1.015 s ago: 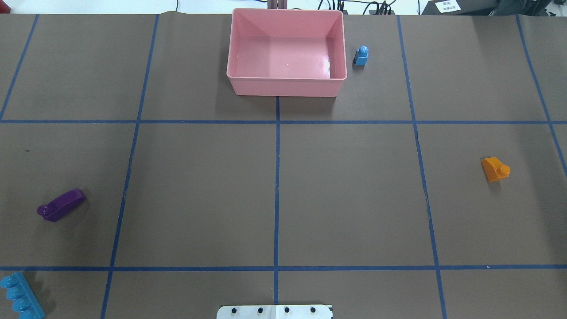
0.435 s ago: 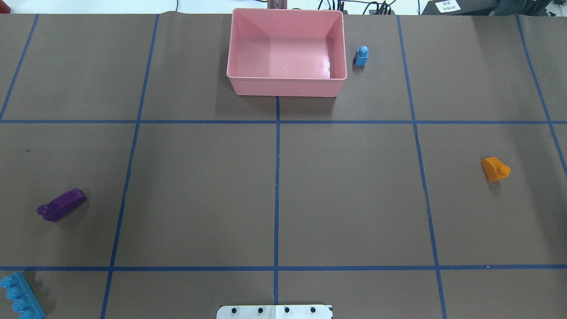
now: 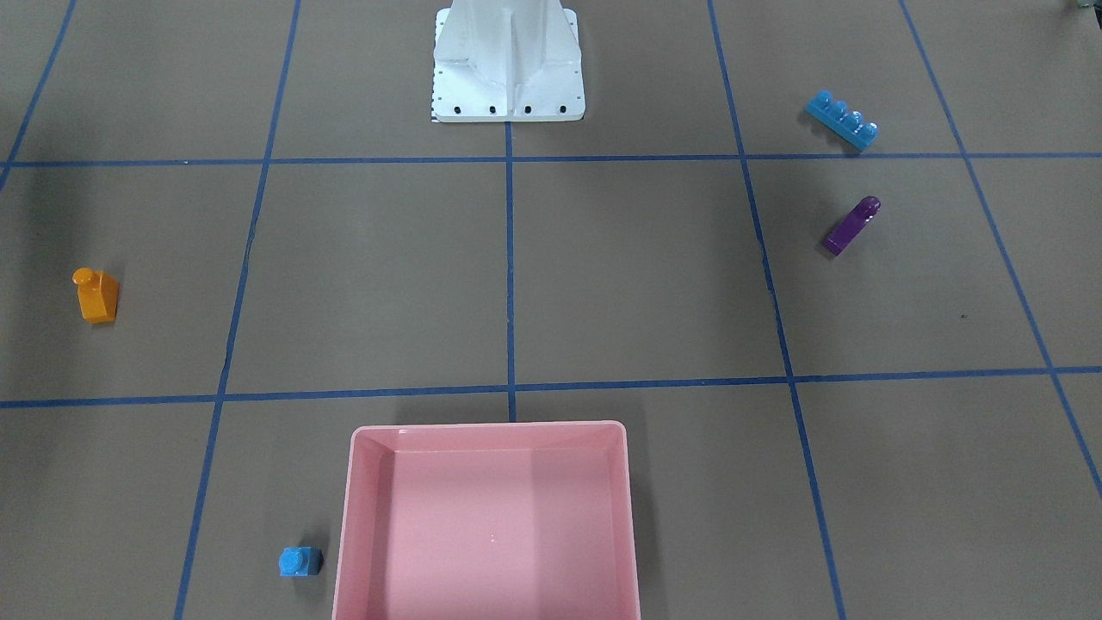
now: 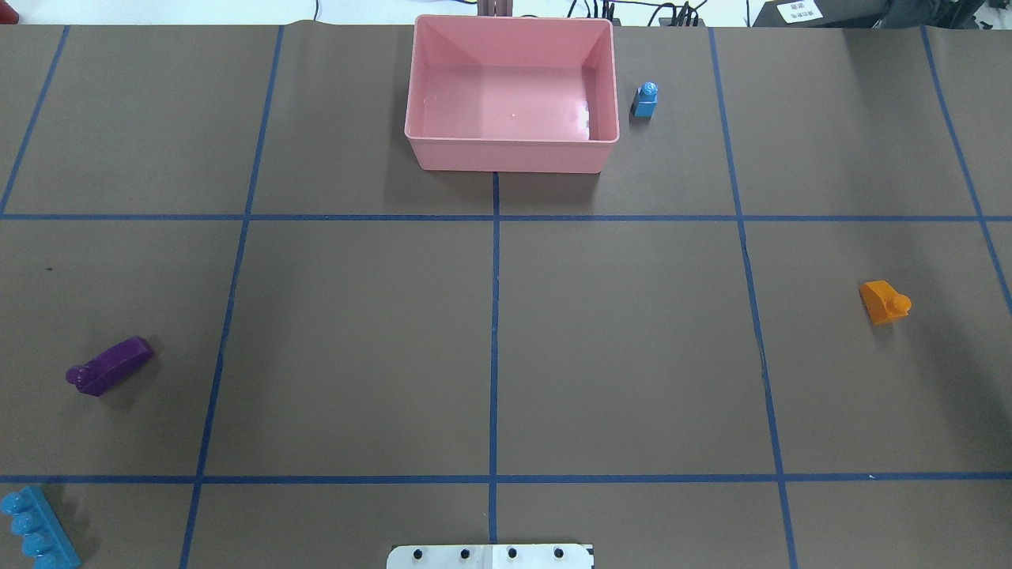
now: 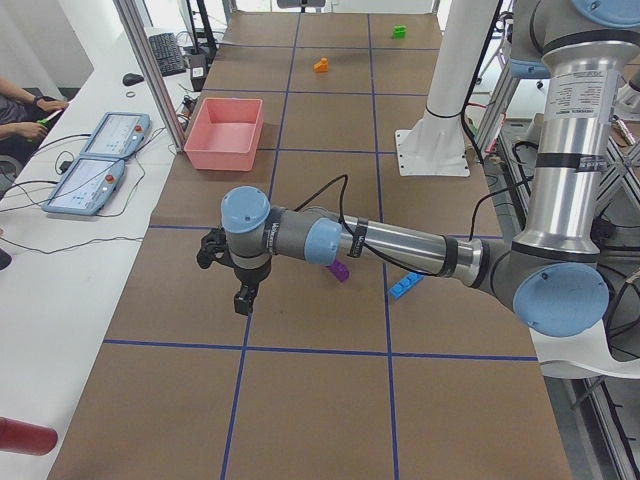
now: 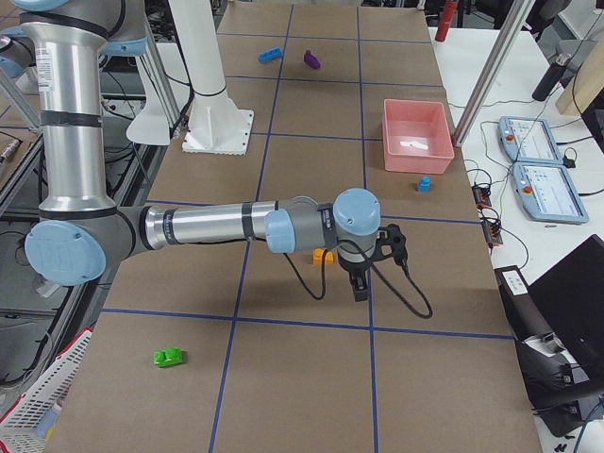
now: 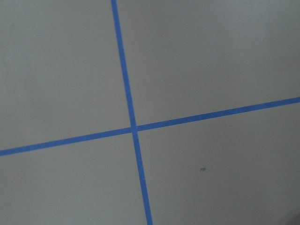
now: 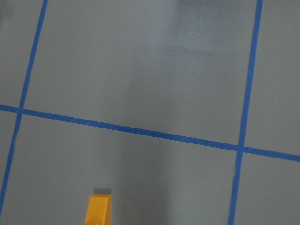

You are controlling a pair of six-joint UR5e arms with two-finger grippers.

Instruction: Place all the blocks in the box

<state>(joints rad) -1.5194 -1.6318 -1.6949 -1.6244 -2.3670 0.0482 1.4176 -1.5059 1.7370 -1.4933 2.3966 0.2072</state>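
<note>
Left gripper [image 5: 243, 298]: hangs above the table at centre-left of the left side view. The purple block [image 4: 108, 366] lies to its right in that frame. Jaws are open.
Right gripper [image 6: 360, 286]: centre of the right side view. The orange block [image 4: 884, 302] lies just up-left of it. Jaws are open.
Box [image 4: 510, 156]: top centre of the overhead view, with the small blue block [image 4: 644, 101] just beside its right wall.
Other blocks: long blue block [image 4: 32, 529] in the lower-left corner; green block [image 6: 169, 357] at lower left of the right side view.
Obscured: purple block partly behind the left forearm; orange block cut by the lower edge of the right wrist view; long blue block clipped by the frame.
Surface: brown table [image 4: 356, 340] gridded with blue tape; white base plate [image 4: 490, 556] at bottom centre.
</note>
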